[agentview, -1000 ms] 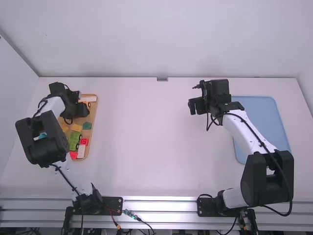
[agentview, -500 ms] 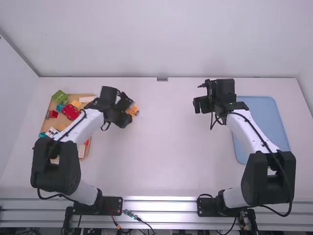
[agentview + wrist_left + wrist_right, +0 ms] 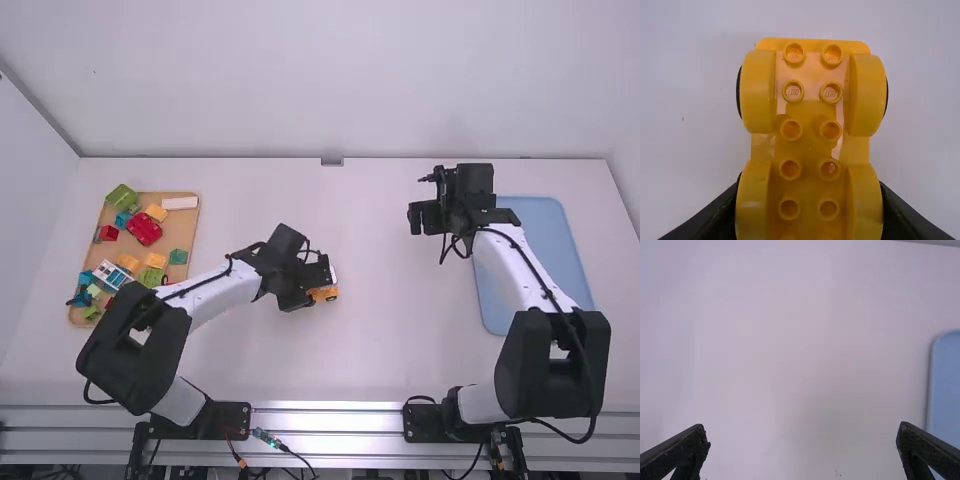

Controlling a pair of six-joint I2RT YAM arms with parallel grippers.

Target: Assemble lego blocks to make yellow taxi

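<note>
Placing yellow wheeled base [image 3: 810, 125] looks like step in hand. Left claw [image 3: 809, 192] clamps it across one wheel pair, studs up, about midway between side edges of worktop [image 3: 380, 350], nearer arms' edge. Right claw [image 3: 803, 431] spread wide, empty, toward right edge. Keep base level, lower until all wheels touch, release both sides evenly, then lift straight up to avoid rolling it.

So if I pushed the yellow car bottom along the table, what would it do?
The yellow car bottom would probably roll, because dark wheel edges peek out at its sides. It looks stiff, like hard plastic, unbent in the left gripper. Its shine hints it might be slippery.
</note>
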